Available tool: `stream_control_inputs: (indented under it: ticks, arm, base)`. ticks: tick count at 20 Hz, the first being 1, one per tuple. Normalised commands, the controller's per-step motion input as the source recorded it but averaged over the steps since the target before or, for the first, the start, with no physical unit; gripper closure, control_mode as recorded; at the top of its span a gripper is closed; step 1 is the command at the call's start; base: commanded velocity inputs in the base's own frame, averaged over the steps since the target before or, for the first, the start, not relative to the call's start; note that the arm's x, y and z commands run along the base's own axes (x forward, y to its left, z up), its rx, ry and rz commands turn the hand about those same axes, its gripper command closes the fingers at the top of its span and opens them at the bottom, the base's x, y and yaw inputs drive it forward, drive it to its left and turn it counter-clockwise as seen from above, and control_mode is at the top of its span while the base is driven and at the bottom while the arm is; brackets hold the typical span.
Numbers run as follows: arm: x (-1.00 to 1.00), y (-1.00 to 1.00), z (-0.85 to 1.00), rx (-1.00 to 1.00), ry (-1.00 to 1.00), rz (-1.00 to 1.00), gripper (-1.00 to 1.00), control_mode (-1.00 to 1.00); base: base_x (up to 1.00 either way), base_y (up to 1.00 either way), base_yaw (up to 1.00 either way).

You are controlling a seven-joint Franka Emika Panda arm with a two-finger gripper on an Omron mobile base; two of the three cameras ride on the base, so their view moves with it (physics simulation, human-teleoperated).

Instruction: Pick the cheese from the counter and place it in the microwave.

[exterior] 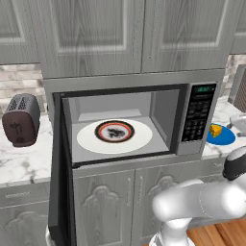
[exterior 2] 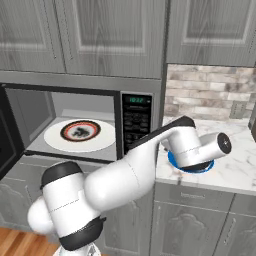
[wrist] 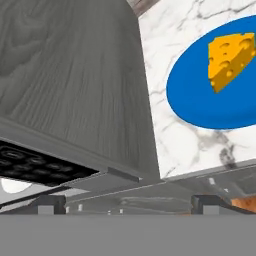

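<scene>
The gripper [wrist: 128,202] hangs with jaws spread wide, holding nothing. At two o'clock in the hand view, the cheese [wrist: 229,60] lies on the blue plate [wrist: 200,100], which rests on the counter [wrist: 170,135] just beside the open microwave [exterior: 144,120].

At two o'clock I see the cheese [wrist: 229,59], a holed yellow wedge, lying on the blue plate [wrist: 200,100], which rests on the marble worktop [wrist: 175,145]. The microwave [wrist: 75,85] looms at ten o'clock, its keypad [wrist: 35,165] low left.
</scene>
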Motion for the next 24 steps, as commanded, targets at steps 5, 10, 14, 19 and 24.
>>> stream_control_inputs:
  ticks: [5, 10, 14, 19, 24]
  arm:
    - [0.19, -0.28, -0.20, 0.00, -0.12, 0.08, -1.00, -1.00]
    - [0.21, -0.04, -0.04, 0.00, -0.10, 0.04, -1.00, -1.00]
    - [0.25, -0.01, -0.02, 0.00, -0.14, 0.03, -1.00, -1.00]
    - [0.25, -0.01, -0.21, -0.01, -0.18, 0.03, -1.00, -1.00]
    - [0.26, -0.03, -0.07, -0.11, -0.05, 0.00, -1.00, -1.00]
  base:
    - [0.00, 0.00, 0.00]
    - [0.00, 0.00, 0.00]
    - [0.00, 0.00, 0.00]
    - [0.00, 0.00, 0.00]
    - [0.00, 0.00, 0.00]
